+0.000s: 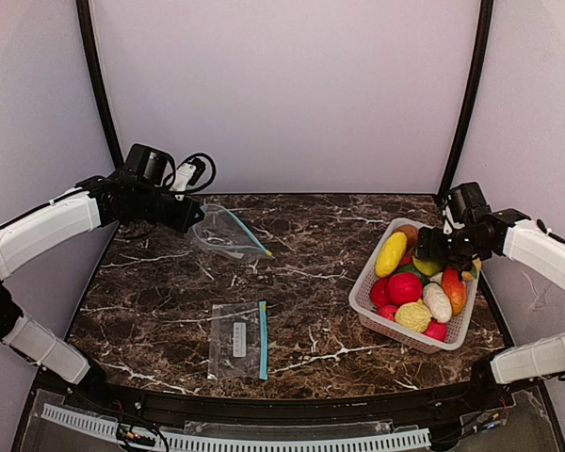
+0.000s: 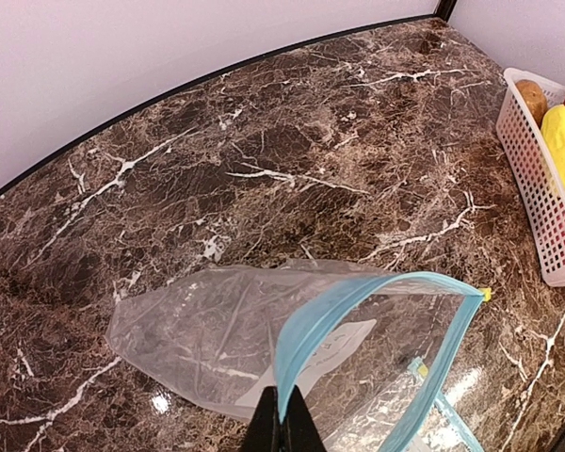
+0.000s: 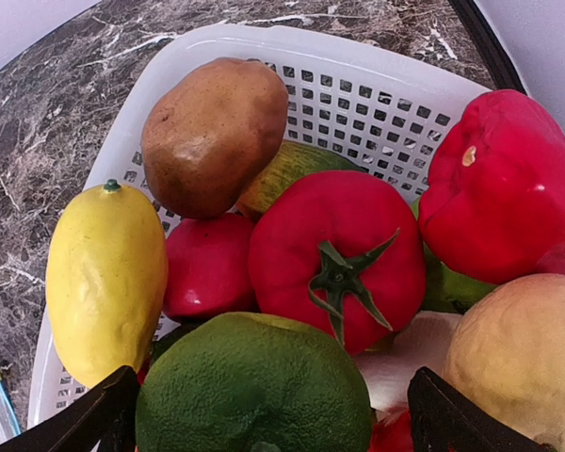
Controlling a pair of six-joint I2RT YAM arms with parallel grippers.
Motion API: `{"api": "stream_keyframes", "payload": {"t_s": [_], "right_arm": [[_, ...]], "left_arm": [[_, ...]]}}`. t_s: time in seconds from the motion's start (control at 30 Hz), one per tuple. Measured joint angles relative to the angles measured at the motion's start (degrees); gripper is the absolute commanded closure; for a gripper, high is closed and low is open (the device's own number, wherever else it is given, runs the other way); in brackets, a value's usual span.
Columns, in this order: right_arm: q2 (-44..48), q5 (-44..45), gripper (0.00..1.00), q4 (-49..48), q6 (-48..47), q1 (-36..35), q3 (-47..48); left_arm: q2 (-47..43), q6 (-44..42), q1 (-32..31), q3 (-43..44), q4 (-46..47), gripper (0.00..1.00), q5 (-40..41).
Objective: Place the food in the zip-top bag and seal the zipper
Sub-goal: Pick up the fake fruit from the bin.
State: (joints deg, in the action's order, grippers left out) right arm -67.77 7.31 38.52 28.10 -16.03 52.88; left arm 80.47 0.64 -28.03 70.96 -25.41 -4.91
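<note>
Top external | left gripper [image 1: 196, 218] pinching zip-top bag [image 1: 228, 235] rim | right gripper [image 1: 433, 250] spread wide above food [image 1: 405, 287]

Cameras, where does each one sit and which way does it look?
Top external: high behind the arms, looking down on the brown marbled table; both arms show, left hand and right hand.
Left wrist: on the left arm, looking past its shut fingertips at the clear blue-zippered plastic bag they pinch.
Right wrist: on the right arm, looking between its open fingers into the white slotted plastic basket of colourful toy food.
Shared: that basket also shows at the left wrist view's right edge.
</note>
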Motion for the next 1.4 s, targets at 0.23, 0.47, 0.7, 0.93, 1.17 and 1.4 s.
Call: {"api": "stream_keyframes", "payload": {"t_s": [0.23, 0.47, 0.7, 0.93, 1.17, 1.4], "right_arm": [[0.7, -3.6, 0.08, -3.4, 0.3, 0.8, -2.1], [0.7, -5.2, 0.16, -4.2, 0.8, 0.8, -2.3], [0.7, -5.4, 0.19, -4.3, 1.1, 0.8, -2.3], [0.7, -5.4, 0.25, -4.3, 1.2, 0.8, -2.3], [0.7, -5.1, 0.28, -4.3, 1.2, 0.8, -2.4], [1.0, -4.9, 0.32, -4.3, 1.2, 0.8, -2.6]], "left_arm": [[0.3, 0.0, 0.0, 0.0, 0.0, 0.99, -0.2], [0.6, 0.0, 0.0, 0.0, 0.0, 0.99, -0.4], [0.6, 0.0, 0.0, 0.0, 0.0, 0.99, -0.5], [0.6, 0.0, 0.0, 0.0, 0.0, 0.99, -0.5], [0.6, 0.0, 0.0, 0.0, 0.0, 0.99, -0.5], [0.6, 0.0, 0.0, 0.0, 0.0, 0.99, -0.5]]}}
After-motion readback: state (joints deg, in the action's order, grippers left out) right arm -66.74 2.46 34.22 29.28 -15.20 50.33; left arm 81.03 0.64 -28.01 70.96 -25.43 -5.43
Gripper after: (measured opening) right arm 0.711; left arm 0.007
